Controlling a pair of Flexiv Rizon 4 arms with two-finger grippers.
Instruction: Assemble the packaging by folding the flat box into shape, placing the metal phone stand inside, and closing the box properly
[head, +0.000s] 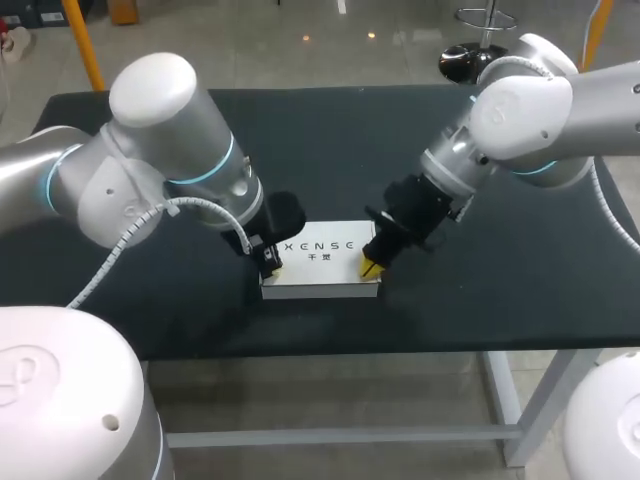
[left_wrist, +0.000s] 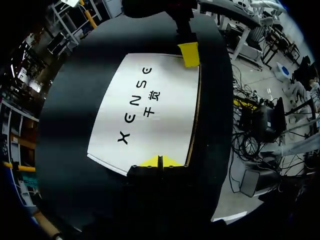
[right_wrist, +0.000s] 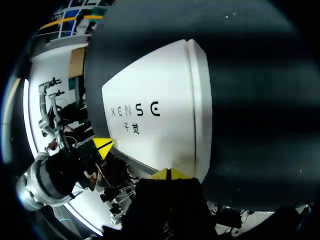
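Observation:
A white box (head: 320, 262) with dark lettering lies flat and closed near the front of the black table (head: 520, 250). My left gripper (head: 272, 266) is shut, its yellow tips resting on the box's left end by the front edge. My right gripper (head: 371, 267) is shut too, tips down on the box's right front corner. In the left wrist view my own gripper (left_wrist: 160, 161) sits at one end of the box lid (left_wrist: 150, 110), and the right gripper (left_wrist: 189, 54) is at the far end. The right wrist view shows its gripper (right_wrist: 170, 173) on the box (right_wrist: 155, 120). No phone stand is visible.
The dark tabletop stretches bare to the left, right and behind the box. The table's front edge (head: 330, 345) runs a short way in front of the box. Both arms lean in over the table from its sides.

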